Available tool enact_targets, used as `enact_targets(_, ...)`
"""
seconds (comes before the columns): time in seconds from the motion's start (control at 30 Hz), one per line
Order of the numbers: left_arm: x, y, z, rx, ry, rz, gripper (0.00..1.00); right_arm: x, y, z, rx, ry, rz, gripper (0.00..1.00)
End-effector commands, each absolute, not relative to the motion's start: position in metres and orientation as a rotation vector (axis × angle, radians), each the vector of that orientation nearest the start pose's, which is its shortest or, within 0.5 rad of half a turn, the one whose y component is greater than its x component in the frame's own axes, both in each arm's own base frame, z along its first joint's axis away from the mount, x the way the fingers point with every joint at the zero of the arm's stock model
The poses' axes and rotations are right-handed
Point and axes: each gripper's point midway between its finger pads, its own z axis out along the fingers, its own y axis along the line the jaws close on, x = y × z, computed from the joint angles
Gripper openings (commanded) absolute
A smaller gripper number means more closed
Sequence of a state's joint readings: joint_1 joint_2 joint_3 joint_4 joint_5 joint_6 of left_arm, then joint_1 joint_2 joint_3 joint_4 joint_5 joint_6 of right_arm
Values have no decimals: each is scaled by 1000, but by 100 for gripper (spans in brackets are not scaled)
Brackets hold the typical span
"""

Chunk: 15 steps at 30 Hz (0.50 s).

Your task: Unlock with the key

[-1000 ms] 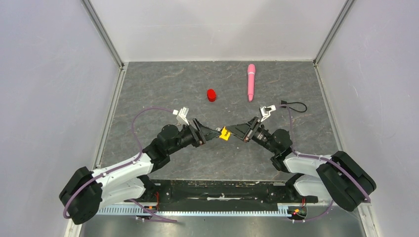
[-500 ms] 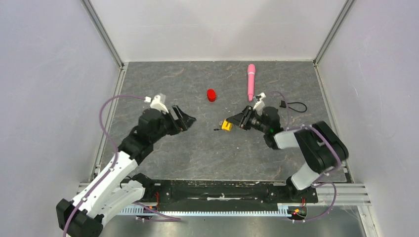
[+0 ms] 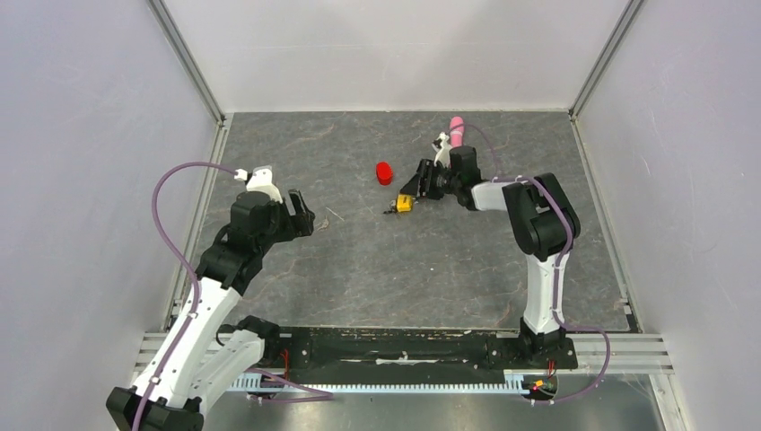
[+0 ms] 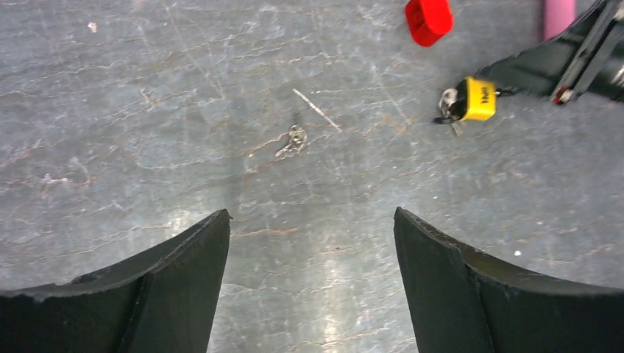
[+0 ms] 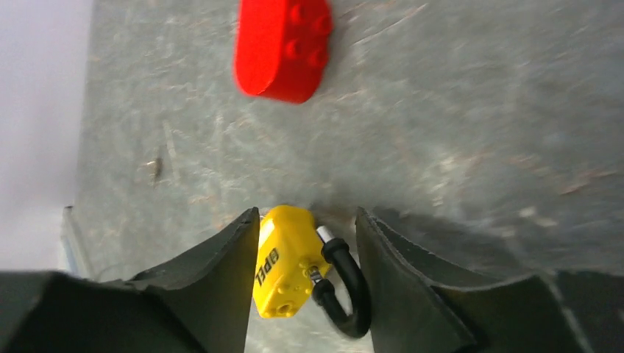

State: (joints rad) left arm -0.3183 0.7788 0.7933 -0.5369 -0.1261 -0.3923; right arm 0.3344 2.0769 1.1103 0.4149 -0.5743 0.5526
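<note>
Key in the padlock, padlock between the right jaws.

The left jaws stand wide and empty, high over the dark grey, stone-patterned desk [image 3: 404,269]. The tiny thin silvery-grey metal key [image 4: 296,138] sits in the small yellow padlock with a black shackle [image 5: 283,268]. The right jaws stand at a narrow gap around that padlock, its yellow body against one finger and its shackle at the other; I cannot tell whether they press it or only bracket it. Just past the padlock sits a red studded plastic block [image 5: 283,48]. Farthest back lies a pink plastic cylinder [image 4: 558,15], largely hidden behind the right arm in the top view.
</note>
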Motion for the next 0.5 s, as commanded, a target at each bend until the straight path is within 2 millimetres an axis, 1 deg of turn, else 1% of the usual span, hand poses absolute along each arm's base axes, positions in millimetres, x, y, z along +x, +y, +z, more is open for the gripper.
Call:
enact_targets(0.0,260,-64,199,-98,2095,-200,86,457,234,17,-179,2321,897,58)
enact_targets(0.07,258,-63,201,-94,2082,-197,86,468,215,17,-170,2338,806,65)
enact_targets(0.13,257,-62,203,-93,2073,-197,86,479,194,23,-158,2347,711,73)
enact_targets(0.2,256,-61,204,-91,2069,-195,87,486,175,33,-148,2347,632,75)
enact_targets(0.33,253,-60,207,-93,2054,-203,86,488,132,57,-107,2353,425,76)
enact_targets(0.47,250,-60,210,-91,2038,-208,86,478,83,72,3,2361,174,77)
